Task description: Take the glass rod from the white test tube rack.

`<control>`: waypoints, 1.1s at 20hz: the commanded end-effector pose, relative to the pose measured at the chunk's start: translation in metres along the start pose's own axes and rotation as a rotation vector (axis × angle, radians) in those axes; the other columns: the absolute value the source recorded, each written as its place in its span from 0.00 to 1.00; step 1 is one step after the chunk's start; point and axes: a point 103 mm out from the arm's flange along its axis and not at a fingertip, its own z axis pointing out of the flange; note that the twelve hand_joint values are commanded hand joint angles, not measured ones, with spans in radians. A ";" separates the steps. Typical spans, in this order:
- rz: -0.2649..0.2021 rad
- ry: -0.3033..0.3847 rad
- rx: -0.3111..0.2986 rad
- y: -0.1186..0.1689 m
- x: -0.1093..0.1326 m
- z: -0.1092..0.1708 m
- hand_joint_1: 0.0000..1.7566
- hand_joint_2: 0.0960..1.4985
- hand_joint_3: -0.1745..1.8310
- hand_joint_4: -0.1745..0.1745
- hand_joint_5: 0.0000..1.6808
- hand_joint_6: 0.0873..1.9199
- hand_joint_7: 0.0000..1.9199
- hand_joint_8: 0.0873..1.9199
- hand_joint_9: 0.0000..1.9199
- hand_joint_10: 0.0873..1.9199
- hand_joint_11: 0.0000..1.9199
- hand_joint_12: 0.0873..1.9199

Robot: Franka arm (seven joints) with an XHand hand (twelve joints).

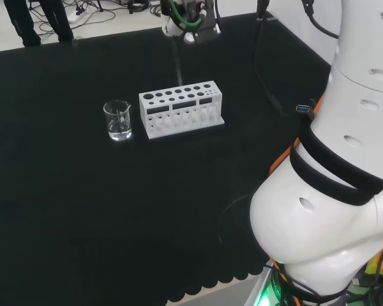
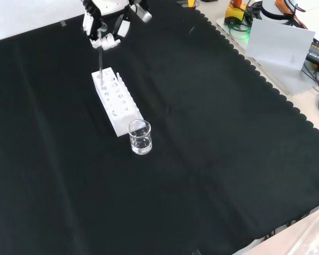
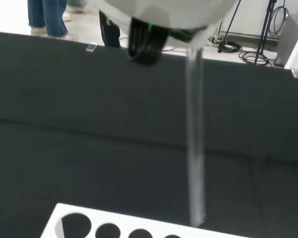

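Glass rod (image 2: 101, 58) hangs upright, pinched at its top by my hand (image 2: 107, 32) directly above the white rack (image 2: 117, 101); its lower tip looks just clear of the rack's holes.

A black cloth is covering the table (image 2: 212, 159). Near its middle a white test tube rack (image 2: 115, 99) is standing, and just beside one end a clear glass beaker (image 2: 140, 137) is sitting, apparently holding a little clear liquid.
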 end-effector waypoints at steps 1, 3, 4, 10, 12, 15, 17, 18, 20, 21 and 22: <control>0.009 0.008 0.008 -0.013 0.001 -0.011 0.75 0.38 0.47 0.00 0.71 0.28 0.65 0.53 0.85 0.40 0.86 0.36; 0.012 0.005 0.006 -0.018 0.001 -0.014 0.75 0.38 0.47 0.00 0.71 0.27 0.65 0.53 0.85 0.40 0.86 0.37; 0.014 0.006 0.004 -0.020 0.001 -0.016 0.75 0.38 0.47 0.00 0.71 0.27 0.65 0.53 0.85 0.40 0.86 0.37; 0.011 0.026 -0.015 -0.031 0.004 -0.025 0.75 0.38 0.47 0.00 0.72 0.27 0.65 0.53 0.85 0.40 0.86 0.37; 0.010 0.041 -0.019 -0.035 0.006 -0.026 0.75 0.38 0.47 0.00 0.72 0.27 0.65 0.53 0.85 0.40 0.86 0.37; -0.005 0.051 -0.027 -0.040 0.011 -0.027 0.75 0.38 0.47 0.00 0.72 0.27 0.65 0.53 0.85 0.40 0.86 0.37; -0.016 0.050 -0.030 -0.042 0.014 -0.029 0.75 0.38 0.47 0.00 0.72 0.27 0.65 0.53 0.85 0.40 0.86 0.37; -0.018 0.049 -0.032 -0.043 0.014 -0.030 0.75 0.38 0.47 0.00 0.72 0.27 0.65 0.52 0.85 0.40 0.86 0.37; -0.022 0.045 -0.035 -0.044 0.015 -0.032 0.75 0.38 0.47 0.00 0.72 0.27 0.65 0.52 0.85 0.40 0.86 0.37; -0.024 0.044 -0.035 -0.045 0.015 -0.033 0.75 0.38 0.47 0.00 0.72 0.27 0.65 0.52 0.85 0.40 0.86 0.37; -0.024 0.043 -0.037 -0.046 0.015 -0.035 0.75 0.38 0.47 0.00 0.72 0.27 0.65 0.53 0.85 0.40 0.86 0.37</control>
